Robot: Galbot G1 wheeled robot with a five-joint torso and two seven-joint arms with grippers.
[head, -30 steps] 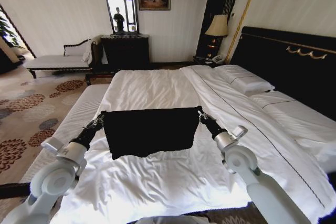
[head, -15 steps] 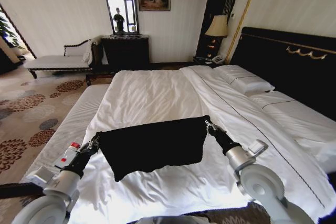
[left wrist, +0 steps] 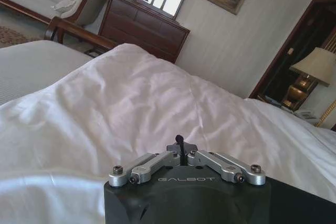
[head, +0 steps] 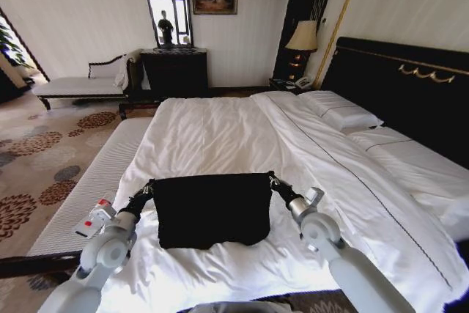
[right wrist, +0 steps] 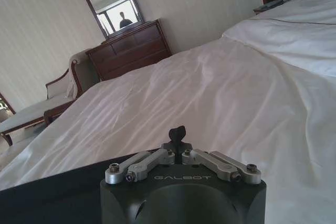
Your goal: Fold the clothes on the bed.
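Observation:
The clothes are one black T-shirt (head: 209, 209), hanging as a rough rectangle above the white bed (head: 212, 133) near its foot. No lettering shows on it. My left gripper (head: 149, 189) is shut on the shirt's upper left corner. My right gripper (head: 272, 179) is shut on the upper right corner. The shirt's upper edge runs taut between them. In the left wrist view the left gripper (left wrist: 179, 142) pinches a small tuft of black cloth. The right wrist view shows the right gripper (right wrist: 177, 134) pinching cloth too, with the black T-shirt (right wrist: 52, 192) stretching away from it.
A pale striped bench (head: 95, 174) runs along the bed's left side. Pillows (head: 341, 111) lie against the dark headboard (head: 410, 86) on the right. A dark dresser (head: 174, 71), a white chaise (head: 77, 87) and a lamp (head: 304, 36) stand by the far wall.
Both grippers carried the shirt's held edge lower and closer together. The shirt now hangs squarer above the sheet.

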